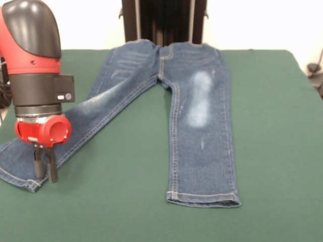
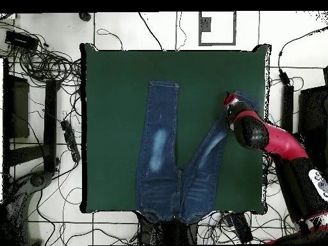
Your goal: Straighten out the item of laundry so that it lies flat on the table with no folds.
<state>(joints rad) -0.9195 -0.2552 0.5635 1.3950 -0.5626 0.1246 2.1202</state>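
A pair of dark blue jeans (image 1: 202,126) lies on the green table (image 1: 126,212), waistband at the far edge. One leg runs straight toward the near side. The other splays out to the left and ends in a hem by the left edge. My gripper (image 1: 45,176) is tilted over that splayed leg's end, its two fingers partly open, tips down at the hem. I see no cloth lifted between them. From overhead the jeans (image 2: 160,147) form a V and the gripper (image 2: 229,100) sits at the tip of the right-hand leg, on the table (image 2: 115,83).
The arm (image 2: 275,144) reaches in over the table's right edge in the overhead view. Cables and dark equipment (image 2: 45,64) lie on the floor around the table. The black pedestal (image 1: 164,20) stands behind the waistband.
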